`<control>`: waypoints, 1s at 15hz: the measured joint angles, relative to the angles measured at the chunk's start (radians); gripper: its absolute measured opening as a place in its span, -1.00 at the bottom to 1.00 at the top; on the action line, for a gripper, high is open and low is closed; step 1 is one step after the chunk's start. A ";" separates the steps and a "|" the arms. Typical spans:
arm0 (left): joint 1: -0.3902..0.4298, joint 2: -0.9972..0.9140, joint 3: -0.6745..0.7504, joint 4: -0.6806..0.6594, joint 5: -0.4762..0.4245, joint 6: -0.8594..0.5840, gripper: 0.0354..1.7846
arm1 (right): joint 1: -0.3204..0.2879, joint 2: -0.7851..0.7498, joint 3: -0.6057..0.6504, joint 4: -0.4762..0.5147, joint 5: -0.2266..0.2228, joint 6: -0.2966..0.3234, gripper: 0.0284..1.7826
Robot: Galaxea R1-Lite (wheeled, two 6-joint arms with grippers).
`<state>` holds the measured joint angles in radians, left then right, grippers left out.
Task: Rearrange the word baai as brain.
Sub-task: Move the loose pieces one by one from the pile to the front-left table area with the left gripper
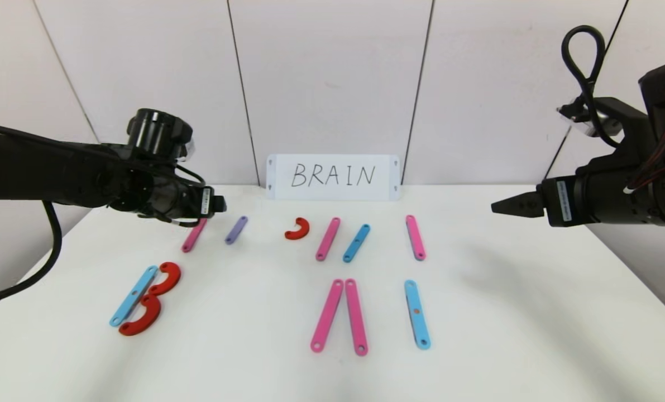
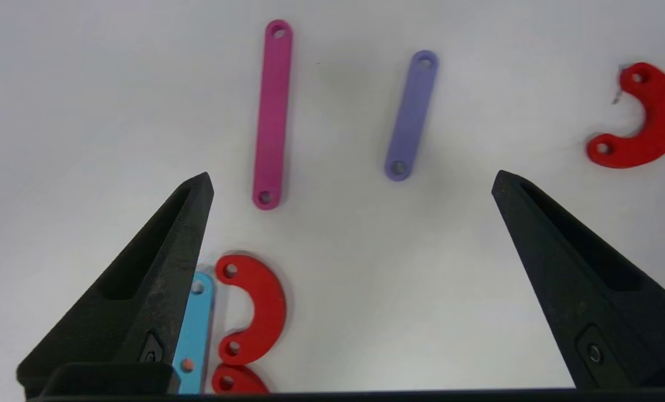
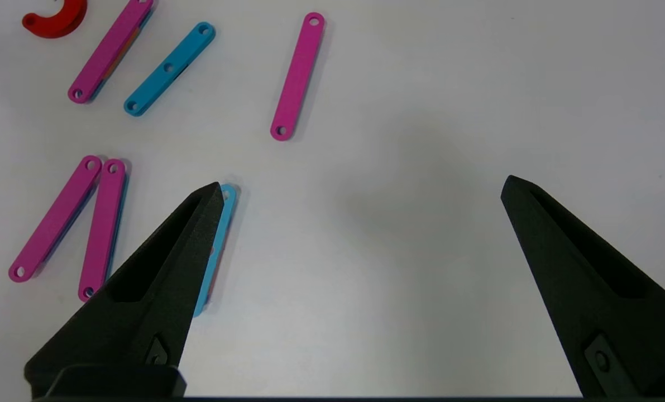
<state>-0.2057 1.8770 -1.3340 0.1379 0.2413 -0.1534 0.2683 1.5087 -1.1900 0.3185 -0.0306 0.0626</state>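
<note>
Left end effector (image 2: 352,178) released, empty, hovering over desk (image 1: 533,312); pink strip (image 2: 272,114) and purple strip (image 2: 411,116) just ahead between fingers.

Right end effector (image 3: 360,187) released, blue I strip (image 1: 417,314) beside one finger.

Risk: descending finger nudges finished B (image 1: 145,298); flat strips slip from pinch.

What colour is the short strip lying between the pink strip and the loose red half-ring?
Purple strip; clearest in the left wrist view.

White table (image 1: 533,312): plastic strips (image 1: 355,316), half-rings (image 1: 297,229), card (image 1: 333,177).

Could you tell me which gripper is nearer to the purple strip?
Left. The left gripper hangs open just beside the purple strip; the right gripper, also open, is across the table.
</note>
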 joint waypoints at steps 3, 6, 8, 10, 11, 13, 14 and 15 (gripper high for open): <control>0.070 0.015 0.023 -0.005 -0.001 0.015 0.96 | 0.000 0.002 0.001 0.000 0.000 0.000 0.95; 0.119 0.049 0.002 -0.023 -0.027 0.016 0.96 | 0.001 0.004 0.002 0.000 0.000 0.000 0.95; 0.145 0.084 -0.019 -0.046 -0.091 0.017 0.96 | 0.002 0.004 0.002 0.000 0.000 0.000 0.95; 0.150 0.120 -0.027 -0.054 -0.130 0.018 0.96 | 0.002 0.005 0.003 0.000 0.000 0.000 0.95; 0.153 0.138 -0.035 -0.061 -0.135 0.018 0.96 | 0.002 0.005 0.003 0.000 0.000 0.000 0.95; 0.158 0.173 -0.046 -0.085 -0.154 0.016 0.96 | 0.002 0.005 0.003 0.000 0.000 0.000 0.95; 0.160 0.187 -0.048 -0.099 -0.165 0.017 0.96 | 0.002 0.005 0.003 0.000 0.000 0.000 0.95; 0.164 0.199 -0.049 -0.103 -0.168 0.019 0.96 | 0.002 0.006 0.003 0.000 0.000 0.000 0.95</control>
<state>-0.0417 2.0757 -1.3834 0.0349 0.0730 -0.1340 0.2702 1.5143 -1.1872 0.3185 -0.0306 0.0623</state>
